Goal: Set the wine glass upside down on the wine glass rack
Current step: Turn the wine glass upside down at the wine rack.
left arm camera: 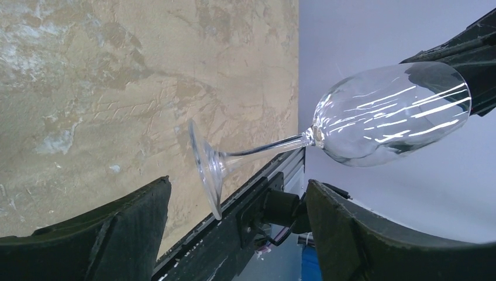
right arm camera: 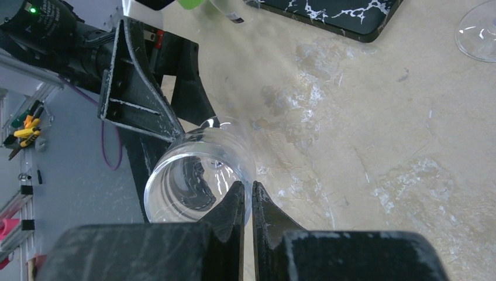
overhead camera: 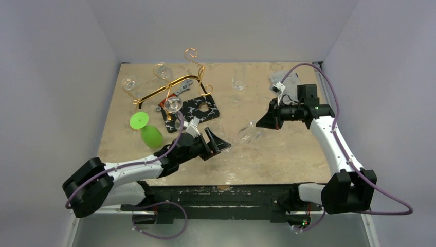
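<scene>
One wine glass [overhead camera: 249, 133] was held sideways above the surface [overhead camera: 288, 154], its rim pinched in the closed right claw [overhead camera: 263, 121]. Its foot pointed toward the left claw [overhead camera: 218, 140], whose fingers stood wide apart, near the foot but not touching it. The wine glass rack [overhead camera: 152, 94] stood well apart at far left. By this view, transfer, inversion and hanging were all left to do.

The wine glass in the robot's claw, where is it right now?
Seen from above, the wine glass is held sideways over the middle of the table, its rim pinched by the right claw and its foot pointing toward the open left claw.
</scene>
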`<state>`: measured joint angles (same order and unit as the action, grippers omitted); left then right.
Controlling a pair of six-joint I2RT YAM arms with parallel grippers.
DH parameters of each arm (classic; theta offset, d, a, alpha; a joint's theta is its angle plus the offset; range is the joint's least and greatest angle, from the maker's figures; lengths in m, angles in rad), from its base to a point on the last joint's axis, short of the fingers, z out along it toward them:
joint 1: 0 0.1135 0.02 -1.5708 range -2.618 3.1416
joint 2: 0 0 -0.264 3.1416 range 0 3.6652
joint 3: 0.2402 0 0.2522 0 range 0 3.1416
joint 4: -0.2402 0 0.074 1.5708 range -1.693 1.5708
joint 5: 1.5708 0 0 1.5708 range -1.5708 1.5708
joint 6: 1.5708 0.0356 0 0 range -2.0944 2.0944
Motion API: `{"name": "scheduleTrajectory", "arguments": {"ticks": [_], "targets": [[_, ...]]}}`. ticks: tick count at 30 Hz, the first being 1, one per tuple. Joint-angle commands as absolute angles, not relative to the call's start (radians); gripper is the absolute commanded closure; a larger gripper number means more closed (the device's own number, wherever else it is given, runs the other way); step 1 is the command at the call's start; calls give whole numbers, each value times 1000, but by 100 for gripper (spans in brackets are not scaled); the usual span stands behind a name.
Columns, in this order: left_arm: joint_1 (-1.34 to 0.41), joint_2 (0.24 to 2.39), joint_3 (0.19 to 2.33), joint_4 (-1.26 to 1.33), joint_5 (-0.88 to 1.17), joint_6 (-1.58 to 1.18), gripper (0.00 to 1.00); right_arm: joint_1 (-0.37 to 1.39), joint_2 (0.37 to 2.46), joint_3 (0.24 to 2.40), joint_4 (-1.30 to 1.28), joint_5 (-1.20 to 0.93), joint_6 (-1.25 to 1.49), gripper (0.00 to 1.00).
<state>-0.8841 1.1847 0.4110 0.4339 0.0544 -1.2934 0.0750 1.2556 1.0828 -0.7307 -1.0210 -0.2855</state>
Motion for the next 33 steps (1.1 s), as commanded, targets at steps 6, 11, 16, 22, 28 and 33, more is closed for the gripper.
{"name": "scheduleTrajectory", "arguments": {"ticks": [6,11,16,22,28,33], "targets": [[-881,1238,418,568,83,-1318,46,57,1218,1065,-663,-1114,-236,100],[-881,1245,415,569,74,-1323,70,55,1217,1058,-654,-1126,-229,100],[-881,1247,411,600,78,-1312,100,56,1214,1051,-649,-1151,-230,100],[-873,1225,389,600,72,-1310,100,56,1201,1053,-678,-1202,-278,100],[-869,1164,368,552,47,-1290,100,55,1188,1085,-819,-1175,-467,65],[-861,1103,367,490,43,-1230,100,54,1128,1088,-870,-1128,-543,39]]}}
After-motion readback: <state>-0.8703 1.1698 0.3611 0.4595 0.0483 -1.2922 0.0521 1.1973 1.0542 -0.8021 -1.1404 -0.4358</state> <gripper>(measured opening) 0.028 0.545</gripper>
